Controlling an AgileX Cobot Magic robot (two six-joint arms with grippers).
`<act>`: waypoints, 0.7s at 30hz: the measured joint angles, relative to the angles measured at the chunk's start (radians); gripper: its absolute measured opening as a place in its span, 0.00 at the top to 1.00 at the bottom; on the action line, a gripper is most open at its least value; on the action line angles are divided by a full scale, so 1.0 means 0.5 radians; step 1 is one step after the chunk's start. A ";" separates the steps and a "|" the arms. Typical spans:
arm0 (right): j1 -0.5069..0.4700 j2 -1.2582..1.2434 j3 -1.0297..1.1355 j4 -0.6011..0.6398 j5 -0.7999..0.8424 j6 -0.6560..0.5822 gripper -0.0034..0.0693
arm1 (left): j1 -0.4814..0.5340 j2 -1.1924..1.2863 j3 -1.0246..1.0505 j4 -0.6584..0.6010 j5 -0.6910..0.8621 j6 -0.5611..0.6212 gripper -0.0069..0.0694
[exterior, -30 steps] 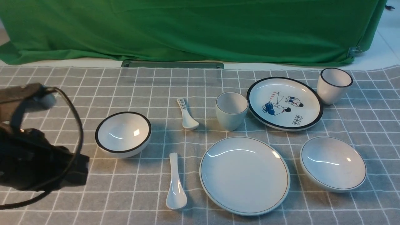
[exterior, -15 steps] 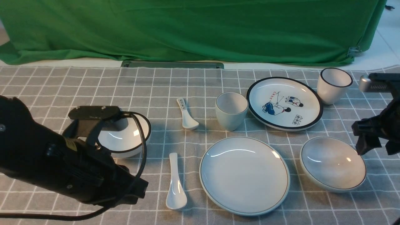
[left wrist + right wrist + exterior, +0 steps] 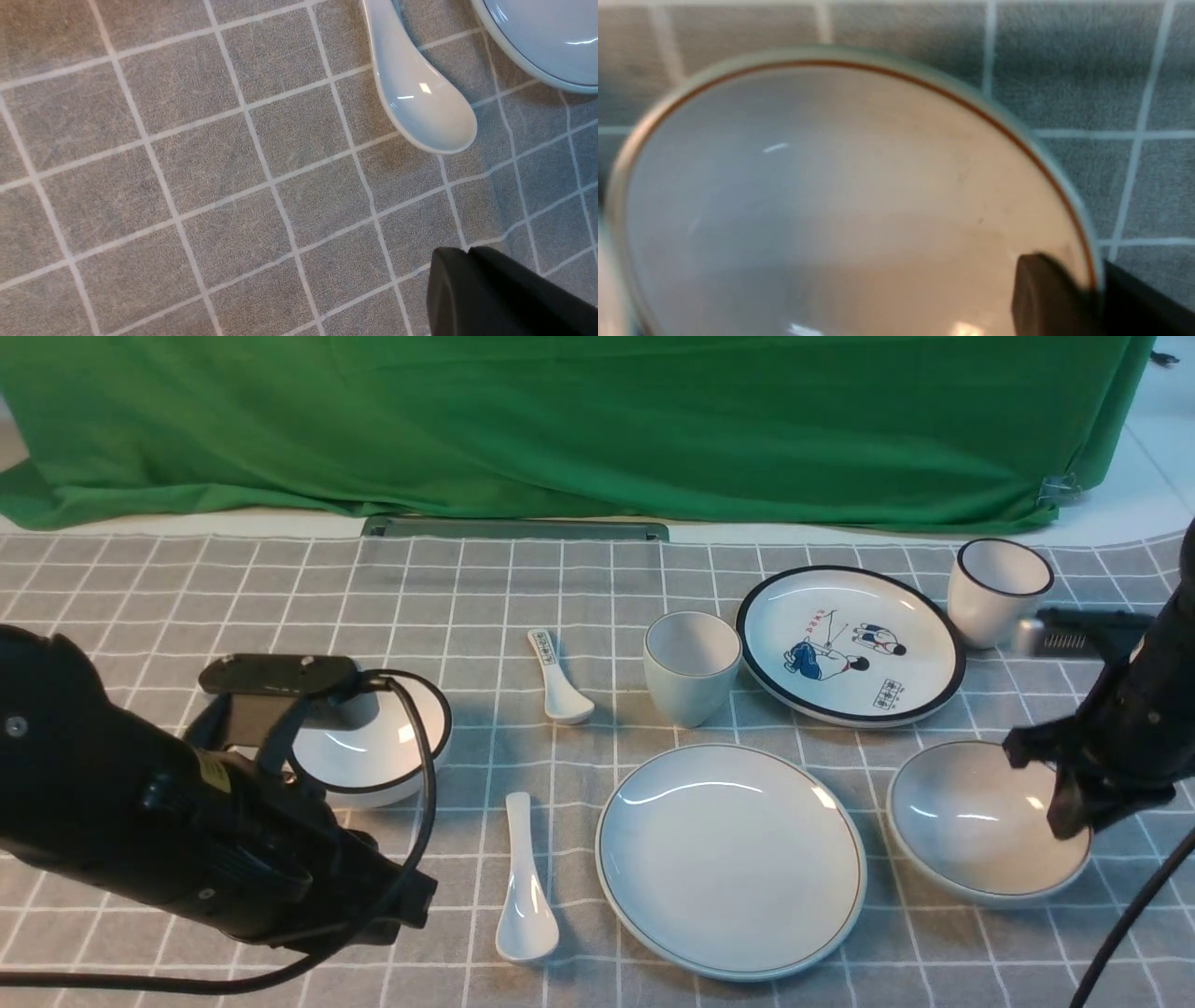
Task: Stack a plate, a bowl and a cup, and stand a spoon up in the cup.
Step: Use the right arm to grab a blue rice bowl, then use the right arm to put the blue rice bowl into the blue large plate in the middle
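The plain white plate (image 3: 730,859) lies front centre, and its edge (image 3: 551,42) shows in the left wrist view. To its right sits the shallow bowl (image 3: 971,821). My right gripper (image 3: 1069,817) is shut on the bowl's right rim (image 3: 1097,280), one finger inside the bowl (image 3: 831,210) and one outside. The pale grey cup (image 3: 691,667) stands upright behind the plate. The large white spoon (image 3: 526,887) lies left of the plate. My left gripper (image 3: 415,903) hovers shut and empty over the cloth (image 3: 467,252), a short way from the spoon's scoop (image 3: 420,107).
A deeper black-rimmed bowl (image 3: 373,737) sits behind my left arm, partly hidden by it. A small printed spoon (image 3: 558,681) lies left of the cup. The cartoon plate (image 3: 850,644) and a black-rimmed cup (image 3: 997,588) stand at the back right. A green drape (image 3: 560,420) closes off the far side.
My right arm came in from the right, dropped onto the bowl's rim and closed on it; the bowl shifted slightly left. My left arm swung in toward the spoon, then held still.
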 joint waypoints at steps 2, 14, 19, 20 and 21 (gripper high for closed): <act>0.061 -0.095 -0.023 0.042 -0.013 -0.019 0.85 | 0.000 0.000 0.000 0.001 0.000 0.000 0.91; 0.683 0.008 -0.263 0.362 -0.034 -0.179 0.85 | 0.000 0.000 0.000 -0.016 -0.028 -0.010 0.91; 0.755 0.172 -0.263 0.362 -0.034 -0.161 0.85 | 0.000 0.000 0.000 -0.016 -0.032 -0.010 0.91; 0.757 0.182 -0.263 0.360 -0.034 -0.157 0.85 | 0.000 0.000 0.000 -0.016 -0.032 -0.010 0.91; 0.757 0.184 -0.263 0.360 -0.034 -0.154 0.85 | 0.000 0.000 0.000 -0.016 -0.032 -0.010 0.91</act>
